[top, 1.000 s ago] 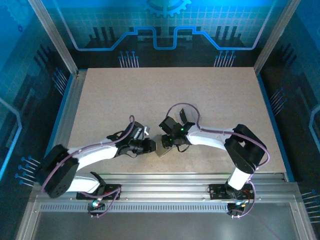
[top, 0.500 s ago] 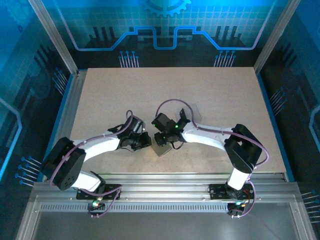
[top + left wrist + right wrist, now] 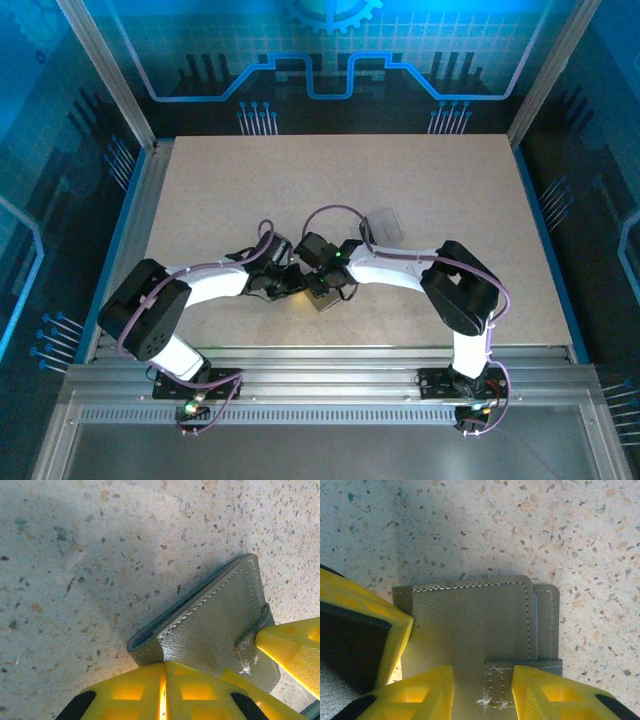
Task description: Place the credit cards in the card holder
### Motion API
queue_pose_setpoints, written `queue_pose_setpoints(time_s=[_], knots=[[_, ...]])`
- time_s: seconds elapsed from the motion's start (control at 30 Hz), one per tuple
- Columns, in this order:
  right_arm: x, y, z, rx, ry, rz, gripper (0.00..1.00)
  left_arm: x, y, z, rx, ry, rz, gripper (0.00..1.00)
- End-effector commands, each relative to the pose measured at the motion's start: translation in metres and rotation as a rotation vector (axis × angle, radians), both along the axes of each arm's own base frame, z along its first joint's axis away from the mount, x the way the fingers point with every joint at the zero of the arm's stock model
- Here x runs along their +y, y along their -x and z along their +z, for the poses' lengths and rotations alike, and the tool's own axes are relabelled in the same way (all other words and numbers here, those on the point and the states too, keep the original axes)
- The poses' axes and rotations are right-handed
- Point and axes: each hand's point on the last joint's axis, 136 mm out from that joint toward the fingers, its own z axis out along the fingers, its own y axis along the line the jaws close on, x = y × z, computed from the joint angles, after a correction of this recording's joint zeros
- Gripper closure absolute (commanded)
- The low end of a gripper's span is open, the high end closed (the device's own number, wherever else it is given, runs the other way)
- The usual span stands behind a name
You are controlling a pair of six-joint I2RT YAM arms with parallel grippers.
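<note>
The grey holder point(image 3: 470, 625) lies folded on the tabletop point(image 3: 530, 525), near its front edge. The left pincer point(image 3: 162, 672) is closed at the holder's rim; the right pincer point(image 3: 482, 672) stands parted astride the strap point(image 3: 496, 682). Working this close, they could clash, or the strap could slip free and the holder skid.

A flat beige speckled particleboard table point(image 3: 250, 190) is lying level. A clear transparent plastic box point(image 3: 384, 221) is resting on the table, right of its centre. A silver aluminium rail frame point(image 3: 330, 362) is running along the table's near edge, and a blue circuit-patterned backdrop panel point(image 3: 330, 40) is standing behind its far edge.
</note>
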Motion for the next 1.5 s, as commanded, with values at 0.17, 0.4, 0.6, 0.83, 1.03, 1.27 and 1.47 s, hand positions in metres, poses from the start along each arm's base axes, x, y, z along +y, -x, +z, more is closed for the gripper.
queue_pose_setpoints(time_s=[0.17,0.4,0.6,0.83,1.03,1.27,1.47], knots=[[-0.015,0.006,-0.004,-0.033,0.097,0.01,0.64,0.016,0.015,-0.033,0.076,-0.078,0.001,0.89],[-0.022,0.009,0.015,0.043,-0.027,-0.014,0.55,0.014,0.016,-0.031,0.076,-0.065,-0.007,0.89],[-0.044,0.006,0.013,0.107,-0.132,-0.086,0.45,0.014,0.018,-0.032,0.076,-0.061,-0.02,0.89],[-0.029,0.01,-0.005,0.205,-0.224,-0.062,0.41,0.011,0.021,-0.039,0.087,-0.044,-0.024,0.89],[-0.007,0.009,-0.011,0.267,-0.31,-0.039,0.43,0.012,0.027,-0.051,0.109,-0.044,-0.024,0.9],[-0.009,0.001,0.001,0.247,-0.326,-0.048,0.49,0.014,0.034,-0.064,0.134,-0.048,-0.024,0.91],[-0.044,-0.011,0.003,0.189,-0.223,-0.108,0.44,0.016,0.037,-0.069,0.138,-0.049,-0.021,0.92]])
